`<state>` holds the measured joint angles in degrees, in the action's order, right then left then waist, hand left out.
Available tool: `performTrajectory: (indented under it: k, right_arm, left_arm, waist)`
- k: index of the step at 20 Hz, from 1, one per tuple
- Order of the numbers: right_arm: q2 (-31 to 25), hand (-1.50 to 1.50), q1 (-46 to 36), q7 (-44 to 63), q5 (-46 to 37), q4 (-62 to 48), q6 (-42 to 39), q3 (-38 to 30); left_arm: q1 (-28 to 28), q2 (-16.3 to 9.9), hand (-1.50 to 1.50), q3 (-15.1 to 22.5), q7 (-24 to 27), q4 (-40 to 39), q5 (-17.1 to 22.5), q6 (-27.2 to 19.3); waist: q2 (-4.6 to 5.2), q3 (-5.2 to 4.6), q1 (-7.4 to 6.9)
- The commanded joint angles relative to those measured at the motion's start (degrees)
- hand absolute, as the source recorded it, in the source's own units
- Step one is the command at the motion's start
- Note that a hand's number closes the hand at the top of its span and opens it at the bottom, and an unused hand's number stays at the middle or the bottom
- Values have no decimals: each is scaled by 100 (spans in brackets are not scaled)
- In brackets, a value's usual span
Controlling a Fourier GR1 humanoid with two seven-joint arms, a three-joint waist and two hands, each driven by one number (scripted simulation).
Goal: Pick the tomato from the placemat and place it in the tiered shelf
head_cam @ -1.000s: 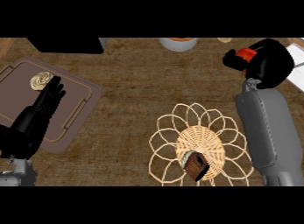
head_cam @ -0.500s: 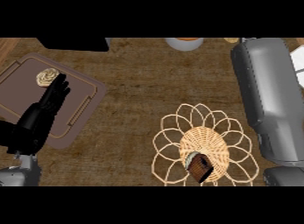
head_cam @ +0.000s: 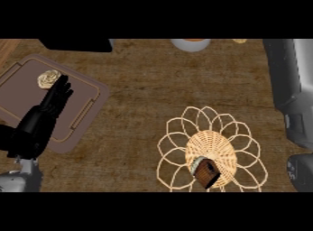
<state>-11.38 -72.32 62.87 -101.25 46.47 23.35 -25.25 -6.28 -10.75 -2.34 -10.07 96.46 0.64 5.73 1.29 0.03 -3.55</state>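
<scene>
No tomato shows in the head view. My right forearm (head_cam: 297, 90) runs up the right side and passes the upper edge, so the right hand is out of sight. A wicker flower-shaped placemat (head_cam: 185, 135) lies at lower centre with a small dark brown block (head_cam: 206, 173) on it. My left hand (head_cam: 39, 122) rests open at the left, fingers straight over a brown tray (head_cam: 16, 90). Its fingertips lie beside a pale round item (head_cam: 49, 79) on that tray.
A black object (head_cam: 75, 44) sits at the upper edge, left of centre. A white bowl (head_cam: 189, 44) and a small yellowish thing (head_cam: 239, 41) show further right along that edge. The counter (head_cam: 145, 90) is brown and wood-grained.
The right arm has stretched forward; its hand, which held a red thing one second ago, has left the view past the upper edge. The left hand has stayed put.
</scene>
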Motion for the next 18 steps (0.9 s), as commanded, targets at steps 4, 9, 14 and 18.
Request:
performTrajectory:
  k: [4,9,14,18]
  right_arm:
    - [-11,150,-263,-382,1172,586,2415,-761]
    - [-708,150,658,-856,160,-668,800,-642]
    - [-1407,150,185,-346,-773,-1414,-572,-305]
    - [-2002,150,-321,-560,-988,-2061,-875,-197]
  left_arm:
    - [-66,6,0,25,-51,62,-25,-14]
    - [-67,-66,0,-175,-23,31,0,-87]
    - [-75,-75,0,-126,-183,28,-8,-59]
    - [32,3,0,-10,-96,79,-5,10]
  waist:
    - [46,24,-64]
    - [127,-79,286]
    - [-27,-28,123]
    - [-7,-7,8]
